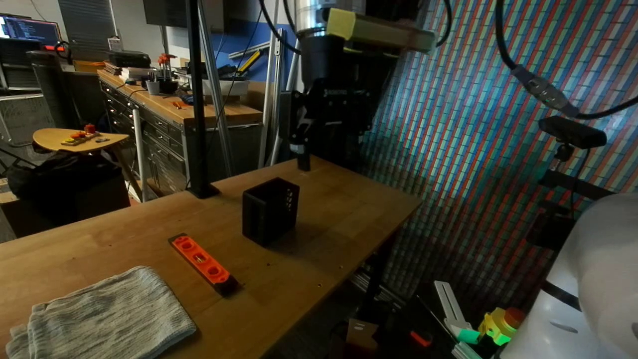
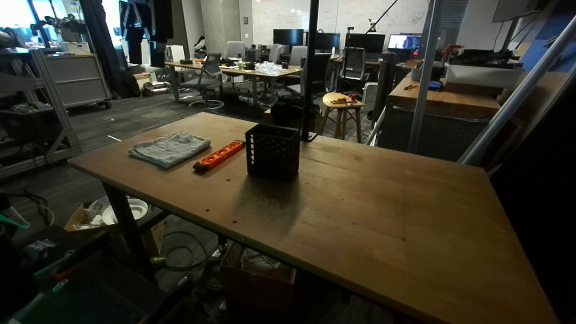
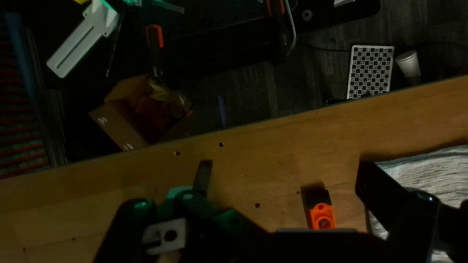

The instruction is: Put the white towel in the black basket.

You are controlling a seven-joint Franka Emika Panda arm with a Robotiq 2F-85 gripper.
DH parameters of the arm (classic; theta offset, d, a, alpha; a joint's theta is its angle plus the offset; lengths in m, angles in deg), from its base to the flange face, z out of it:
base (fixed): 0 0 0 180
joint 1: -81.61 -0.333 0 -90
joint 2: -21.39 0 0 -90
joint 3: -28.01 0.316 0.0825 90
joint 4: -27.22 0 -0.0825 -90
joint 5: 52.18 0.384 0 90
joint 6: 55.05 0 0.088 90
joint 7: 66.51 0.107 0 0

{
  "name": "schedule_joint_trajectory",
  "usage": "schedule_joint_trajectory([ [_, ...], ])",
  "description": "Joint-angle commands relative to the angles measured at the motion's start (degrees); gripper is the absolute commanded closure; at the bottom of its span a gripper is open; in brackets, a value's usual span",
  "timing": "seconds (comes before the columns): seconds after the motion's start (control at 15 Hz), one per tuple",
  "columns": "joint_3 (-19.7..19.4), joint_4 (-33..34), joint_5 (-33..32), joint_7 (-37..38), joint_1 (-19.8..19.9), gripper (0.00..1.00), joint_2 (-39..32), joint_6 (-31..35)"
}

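Grey-white and soft-looking, the folded towel (image 1: 109,314) on the wooden table (image 1: 344,214), across the orange spirit level (image 1: 202,259) from the black basket (image 1: 271,222), should handle light and limp, best pinched at a thick folded edge by the gripper (image 3: 286,171), jaws spread wide and holding nothing.

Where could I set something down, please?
In an exterior view, the table has bare patches right of the black basket and between the orange level and near edge. It's crowded where the level lies between basket and white towel.
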Motion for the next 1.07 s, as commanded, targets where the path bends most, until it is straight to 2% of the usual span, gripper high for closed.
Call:
schedule_joint_trajectory([
  [0.0,3.63,4.1,-1.25,1.52,-2.41,0.0,-6.01,6.44],
  [0.33,9.44,8.6,-4.7,5.0,-6.05,0.0,-14.74,14.49],
  [0.53,12.31,12.66,-9.8,8.39,-8.19,0.0,-21.22,17.11],
  [0.73,13.33,17.78,-16.07,10.18,-10.61,0.0,-27.76,18.22],
  [1.0,11.97,24.16,-23.3,10.42,-14.24,0.0,-35.95,19.26],
])
